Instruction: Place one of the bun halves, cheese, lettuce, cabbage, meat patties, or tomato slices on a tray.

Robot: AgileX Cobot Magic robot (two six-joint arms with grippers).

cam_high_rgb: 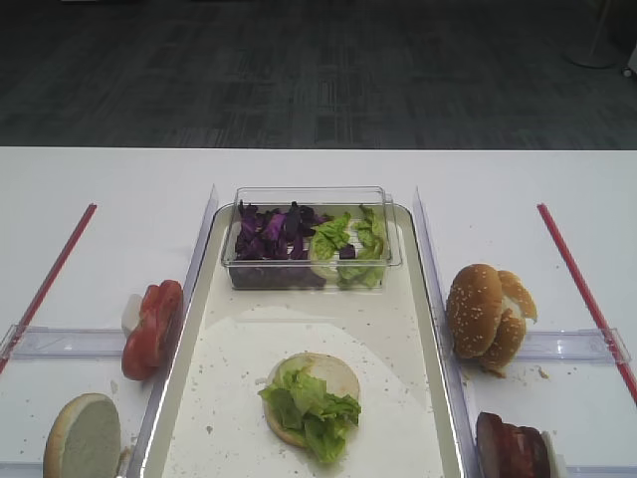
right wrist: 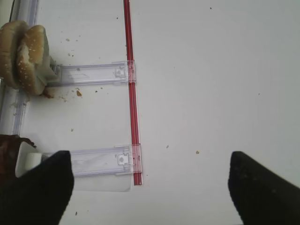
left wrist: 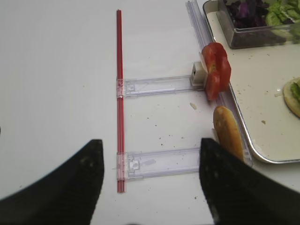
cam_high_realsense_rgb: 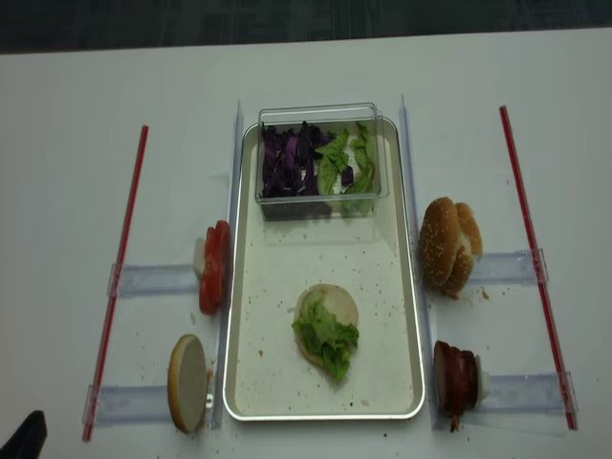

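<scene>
The left hand (left wrist: 147, 180) hangs part open and the right hand (right wrist: 150, 187) wide open, both empty at the frames' bottom, while lettuce (cam_high_rgb: 311, 408) tops a bun half (cam_high_rgb: 328, 375) centre-tray (cam_high_rgb: 398, 329), ready for another layer.

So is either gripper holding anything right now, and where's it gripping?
Nothing is held. The right gripper and left gripper both hang open over bare table.
</scene>
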